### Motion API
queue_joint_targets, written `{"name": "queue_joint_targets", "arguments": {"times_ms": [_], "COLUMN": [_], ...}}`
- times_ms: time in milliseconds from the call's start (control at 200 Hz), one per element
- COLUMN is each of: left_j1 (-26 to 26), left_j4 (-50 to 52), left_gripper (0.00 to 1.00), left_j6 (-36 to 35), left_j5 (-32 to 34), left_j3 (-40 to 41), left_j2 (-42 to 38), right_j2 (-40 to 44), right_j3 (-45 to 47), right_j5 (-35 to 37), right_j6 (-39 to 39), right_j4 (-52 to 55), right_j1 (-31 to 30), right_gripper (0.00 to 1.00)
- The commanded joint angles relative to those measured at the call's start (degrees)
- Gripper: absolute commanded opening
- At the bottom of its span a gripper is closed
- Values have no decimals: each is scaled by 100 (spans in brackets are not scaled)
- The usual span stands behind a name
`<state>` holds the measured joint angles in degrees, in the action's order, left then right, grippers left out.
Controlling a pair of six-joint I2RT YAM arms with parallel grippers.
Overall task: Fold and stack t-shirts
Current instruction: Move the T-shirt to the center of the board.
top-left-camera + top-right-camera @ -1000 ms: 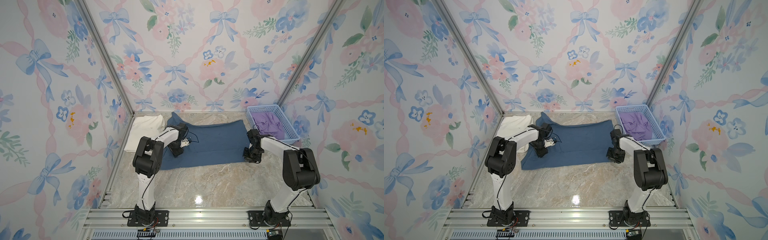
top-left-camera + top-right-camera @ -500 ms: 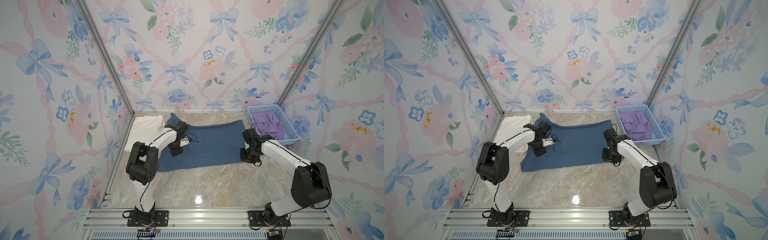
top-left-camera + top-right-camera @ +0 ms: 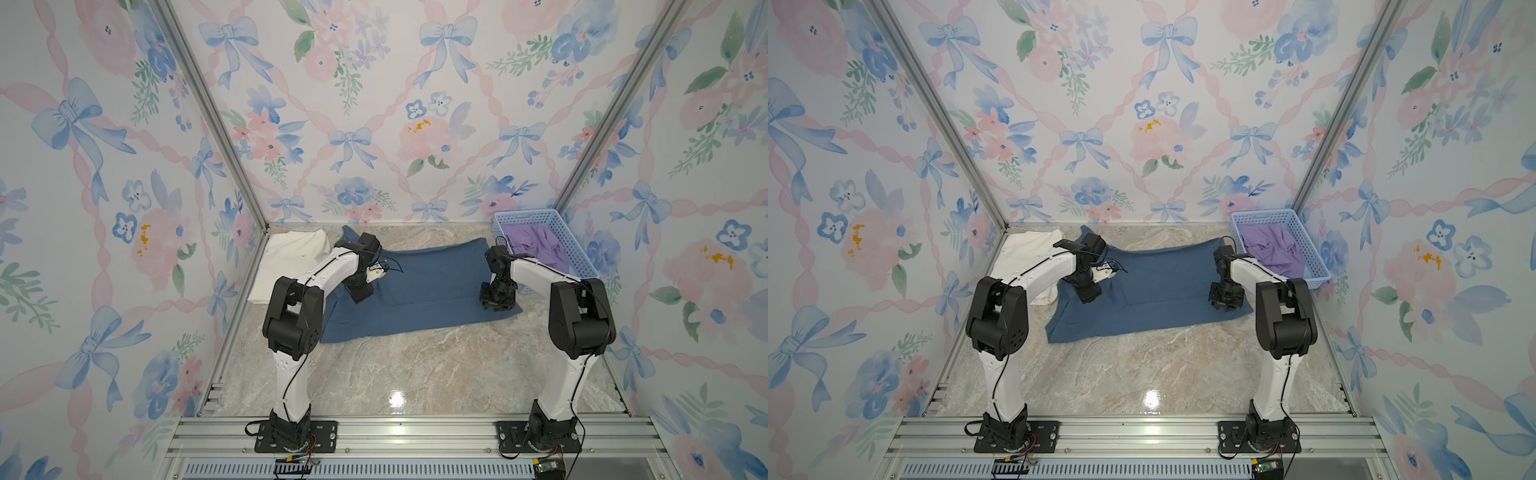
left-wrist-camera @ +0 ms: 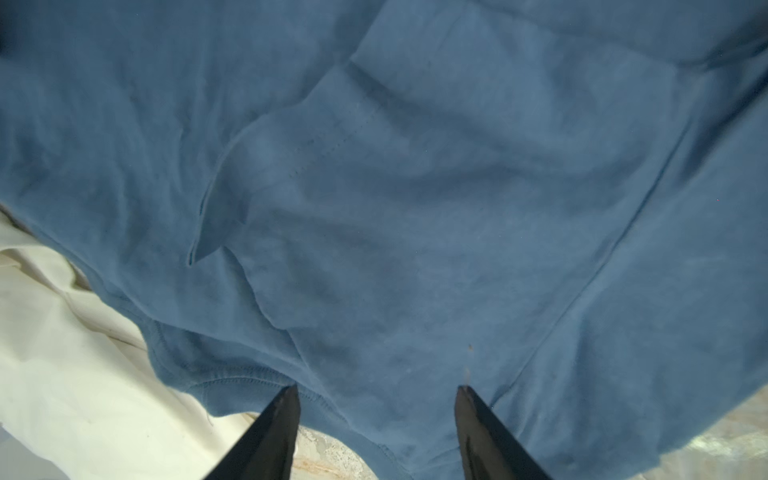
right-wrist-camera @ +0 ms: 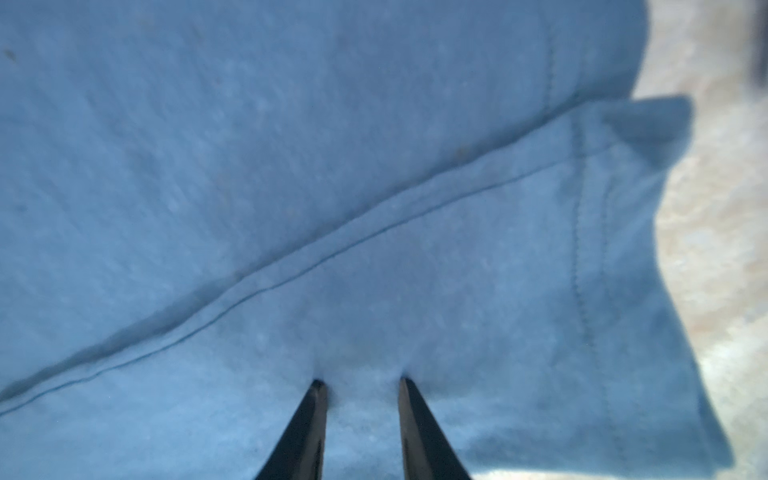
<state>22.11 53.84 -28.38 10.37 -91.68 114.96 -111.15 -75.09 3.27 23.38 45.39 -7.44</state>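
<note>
The slate-blue t-shirt (image 3: 436, 282) (image 3: 1163, 282) lies spread flat across the back of the table in both top views. Folded at the back left is the cream-white t-shirt (image 3: 291, 257) (image 3: 1025, 249), whose edge also shows in the left wrist view (image 4: 62, 374). My left gripper (image 3: 359, 295) (image 4: 376, 388) is open, its tips hovering just above the blue shirt's left end by a stitched hem. My right gripper (image 3: 496, 303) (image 5: 361, 381) is open more narrowly. Its tips press down on the blue cloth (image 5: 374, 208) near the shirt's right near corner.
A light blue plastic basket (image 3: 528, 214) (image 3: 1262, 214) with a purple cloth (image 3: 536, 249) in it stands at the back right, close to the right arm. Bare marble tabletop (image 3: 415, 365) stretches from the shirt to the front rail. Walls close in on three sides.
Both grippers have stayed at the blue shirt's two ends. The arms' elbows dropped low half a second ago and have risen again. The shirt lies much as before.
</note>
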Motion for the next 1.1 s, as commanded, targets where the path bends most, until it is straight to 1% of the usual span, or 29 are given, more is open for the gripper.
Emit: {"name": "queue_joint_targets", "arguments": {"times_ms": [0,95,275,355,370,405,510,660,790,860,875,910,1095], "left_j1": [39,45,65,72,81,91,112,220,419,560,590,654,882], "left_j4": [91,91,83,87,88,87,91,100,93,100,98,97,95], "left_gripper": [64,64,64,64,64,64,64,64,63,63,63,63,64], "left_j6": [62,32,-74,-112,-264,-343,-464,-570,-673,-676,-671,-676,-653], "left_j5": [-108,-164,-220,-275,-280,-278,-303,-145,30,143,183,224,391], "left_j3": [-59,43,403,660,726,853,1132,1517,1941,2127,2163,2228,2488], "left_j2": [-39,-105,-252,-386,-405,-481,-630,-693,-861,-941,-960,-998,-1153], "right_j2": [264,825,1731,2038,2084,2188,2425,2131,1727,1665,1497,1422,1226], "right_j3": [944,1548,2233,2290,2284,2219,1824,1340,1203,1200,1191,1194,1420], "right_j5": [60,-172,-403,-399,-386,-335,183,195,14,-80,-82,-84,-176], "right_j6": [206,287,491,579,588,584,518,392,440,507,513,531,648], "right_j4": [254,310,629,837,871,957,1164,1103,924,818,808,793,617], "right_j1": [174,24,-595,-904,-948,-1029,-1030,-844,-837,-933,-962,-1014,-1364], "right_gripper": [33,33,33,33,33,33,34,34,34,34,34,35,35]}}
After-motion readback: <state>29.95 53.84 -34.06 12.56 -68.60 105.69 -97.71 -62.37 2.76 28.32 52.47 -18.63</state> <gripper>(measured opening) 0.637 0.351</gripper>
